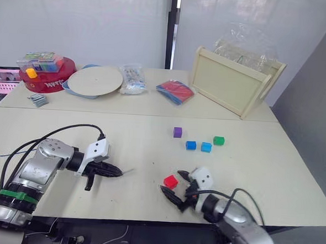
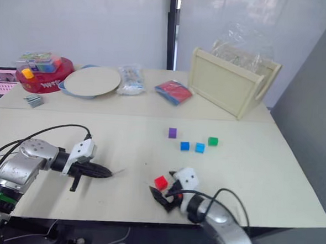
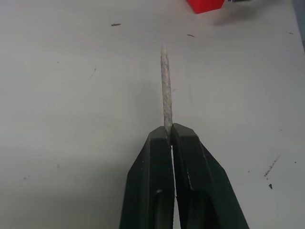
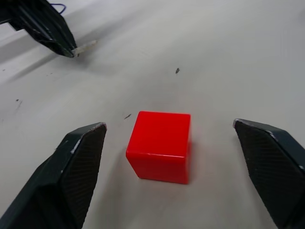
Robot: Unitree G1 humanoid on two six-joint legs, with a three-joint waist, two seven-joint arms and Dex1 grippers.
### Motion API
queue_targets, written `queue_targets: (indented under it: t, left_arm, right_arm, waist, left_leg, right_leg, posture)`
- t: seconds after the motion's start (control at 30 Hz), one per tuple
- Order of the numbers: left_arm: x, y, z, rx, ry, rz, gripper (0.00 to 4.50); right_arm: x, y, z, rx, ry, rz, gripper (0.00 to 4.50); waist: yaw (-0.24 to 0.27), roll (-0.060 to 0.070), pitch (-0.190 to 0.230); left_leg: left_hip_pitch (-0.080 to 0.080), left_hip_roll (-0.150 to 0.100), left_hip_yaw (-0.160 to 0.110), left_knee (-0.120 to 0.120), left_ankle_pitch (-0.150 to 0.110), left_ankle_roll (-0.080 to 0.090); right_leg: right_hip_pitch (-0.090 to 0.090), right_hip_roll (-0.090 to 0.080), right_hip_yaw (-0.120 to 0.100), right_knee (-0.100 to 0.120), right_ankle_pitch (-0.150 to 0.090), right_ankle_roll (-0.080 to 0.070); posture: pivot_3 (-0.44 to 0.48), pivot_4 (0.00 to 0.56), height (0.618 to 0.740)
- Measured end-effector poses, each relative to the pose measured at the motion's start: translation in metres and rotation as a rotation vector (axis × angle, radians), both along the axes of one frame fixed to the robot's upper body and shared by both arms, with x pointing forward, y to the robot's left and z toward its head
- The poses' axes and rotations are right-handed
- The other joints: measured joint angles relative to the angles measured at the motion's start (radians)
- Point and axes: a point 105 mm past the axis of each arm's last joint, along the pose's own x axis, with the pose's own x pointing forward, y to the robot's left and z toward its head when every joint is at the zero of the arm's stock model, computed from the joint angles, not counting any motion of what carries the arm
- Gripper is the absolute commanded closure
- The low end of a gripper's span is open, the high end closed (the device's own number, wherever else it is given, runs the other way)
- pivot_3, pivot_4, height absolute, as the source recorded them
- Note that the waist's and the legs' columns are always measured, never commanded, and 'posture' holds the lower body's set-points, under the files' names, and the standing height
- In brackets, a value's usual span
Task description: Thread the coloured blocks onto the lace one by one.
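My left end effector [image 1: 115, 173] is clenched on the lace [image 3: 166, 86] just behind its stiff pale tip, which sticks straight out past the fingertips, low over the desk [image 1: 260, 166] and aimed toward the red block [image 4: 160, 145]. A thin blue strand of lace lies at the desk's left edge.

My right end effector [image 4: 169, 167] is released, its fingers spread either side of the red block, neither touching it. The block sits flat on the desk near the front edge.

Handling, my judgement: blocks look like light, rigid, glossy plastic, so likely slippery; best pinched on two opposite flat faces, leaving the hole faces free. I cannot see a hole from here. The tip looks stiff enough to push through; the rest of the lace will be limp, so grip close to the tip.

Count: five blocks. One red at my right end effector; purple [image 1: 177, 132], two blue [image 1: 191, 145] [image 1: 206, 147] and green [image 1: 219, 141] clustered mid-desk, well apart from it. None threaded. One lace.
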Motion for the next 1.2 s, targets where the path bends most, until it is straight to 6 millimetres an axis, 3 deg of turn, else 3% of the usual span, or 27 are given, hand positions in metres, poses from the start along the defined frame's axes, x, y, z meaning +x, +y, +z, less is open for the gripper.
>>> queue_targets:
  t: [0.13,0.37,0.7,0.8,1.03,1.2]
  left_arm:
    - [0.000,0.003,0.003,0.011,-0.010,0.006,4.50]
    - [-0.006,0.007,0.006,0.021,-0.020,0.007,4.50]
    - [-0.022,0.008,0.001,0.020,0.005,0.031,4.50]
    - [-0.024,0.008,0.001,0.023,0.004,0.035,4.50]
    - [-0.025,0.009,0.006,0.023,-0.008,0.040,4.50]
    - [-0.024,0.011,0.007,0.035,-0.012,0.042,4.50]
  right_arm:
    - [0.000,-0.006,0.016,-0.094,-0.033,0.226,0.04]
    - [0.028,0.000,0.026,-0.257,-0.067,0.579,0.04]
    - [0.039,0.009,-0.002,-0.328,-0.052,0.812,0.04]
    - [0.040,0.009,-0.008,-0.325,-0.051,0.824,0.85]
    - [0.045,0.012,-0.010,-0.306,-0.079,0.790,3.25]
    - [0.040,0.009,-0.013,-0.256,-0.058,0.704,3.31]
  waist:
    - [-0.006,0.000,0.000]
    - [-0.007,0.000,0.001]
    - [-0.003,0.000,0.001]
    - [-0.004,0.000,0.001]
    - [-0.003,0.000,0.001]
    - [-0.001,0.000,0.001]
  left_leg:
    - [0.001,0.001,0.000,0.000,0.000,0.000]
    - [0.001,0.001,0.000,0.001,0.000,0.000]
    - [0.000,0.001,0.000,0.002,0.000,0.000]
    - [0.000,0.001,0.000,0.002,0.000,0.000]
    - [0.000,0.001,0.000,0.002,0.000,0.000]
    - [0.000,0.001,0.000,0.002,0.000,0.000]
  right_leg:
    - [0.000,0.001,0.000,0.000,0.000,0.000]
    - [0.000,0.001,0.000,-0.001,0.000,0.000]
    - [0.000,0.000,0.000,-0.001,0.000,0.000]
    - [0.000,0.000,0.000,0.000,0.000,0.000]
    - [0.000,0.000,0.000,0.000,0.000,0.000]
    - [0.000,0.000,0.000,0.000,0.000,0.000]
  posture:
    - [0.000,0.150,0.740]
    - [0.000,0.150,0.740]
    - [0.000,0.150,0.740]
    - [0.000,0.150,0.740]
    - [0.000,0.150,0.740]
    - [0.000,0.150,0.740]
